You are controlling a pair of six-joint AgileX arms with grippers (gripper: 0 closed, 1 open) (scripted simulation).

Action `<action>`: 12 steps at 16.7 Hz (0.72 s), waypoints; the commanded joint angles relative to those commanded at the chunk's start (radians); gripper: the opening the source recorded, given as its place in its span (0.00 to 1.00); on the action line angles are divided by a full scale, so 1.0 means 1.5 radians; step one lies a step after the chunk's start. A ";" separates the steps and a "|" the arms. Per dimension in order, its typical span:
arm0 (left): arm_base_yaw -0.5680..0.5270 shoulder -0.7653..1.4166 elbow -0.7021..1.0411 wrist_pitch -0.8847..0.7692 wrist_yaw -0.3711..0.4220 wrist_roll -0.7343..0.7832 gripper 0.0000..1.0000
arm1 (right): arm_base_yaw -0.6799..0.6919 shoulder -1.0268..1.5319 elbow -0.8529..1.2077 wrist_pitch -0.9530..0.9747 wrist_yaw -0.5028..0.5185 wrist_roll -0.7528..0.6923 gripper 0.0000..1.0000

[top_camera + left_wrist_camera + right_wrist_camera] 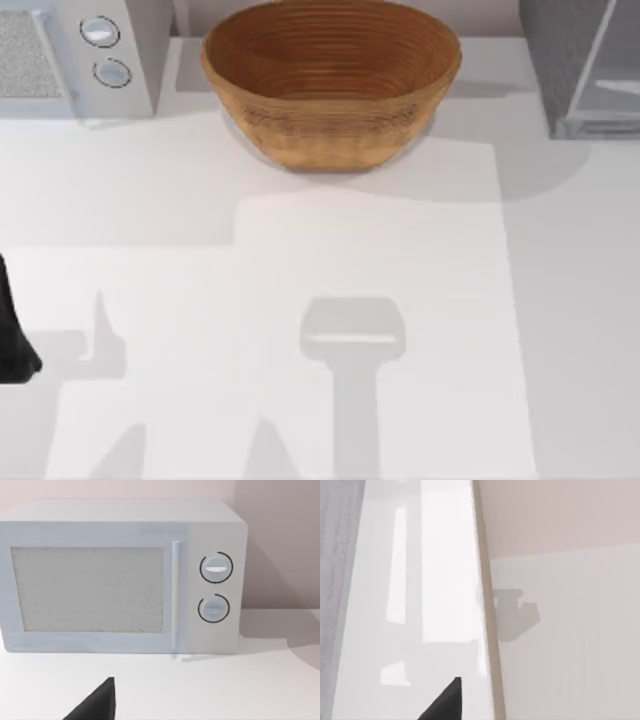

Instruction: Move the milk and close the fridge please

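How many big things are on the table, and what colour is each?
White: 1, the microwave
Brown: 1, the woven bowl
Dark grey: 1, the fridge
Total: 3

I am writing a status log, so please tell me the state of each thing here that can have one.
Microwave: upright, door shut.
Woven bowl: upright, empty.
Fridge: upright; whether its door is open or shut, I cannot tell.
Left claw: faces the microwave.
Right claw: close before the fridge's glassy door panel.
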 joint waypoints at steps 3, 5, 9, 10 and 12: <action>0.000 0.000 0.000 0.000 0.000 0.000 1.00 | 0.051 -0.011 -0.015 0.106 0.019 0.113 1.00; 0.000 0.000 0.000 0.000 0.000 0.000 1.00 | 0.069 -0.015 -0.022 0.148 0.026 0.153 1.00; 0.000 0.000 0.000 0.000 0.000 0.000 1.00 | 0.074 -0.017 -0.025 0.162 0.029 0.166 1.00; 0.000 0.000 0.000 0.000 0.000 0.000 1.00 | 0.074 -0.017 -0.025 0.162 0.029 0.166 1.00; 0.000 0.000 0.000 0.000 0.000 0.000 1.00 | 0.060 -0.011 -0.040 0.172 0.030 0.164 1.00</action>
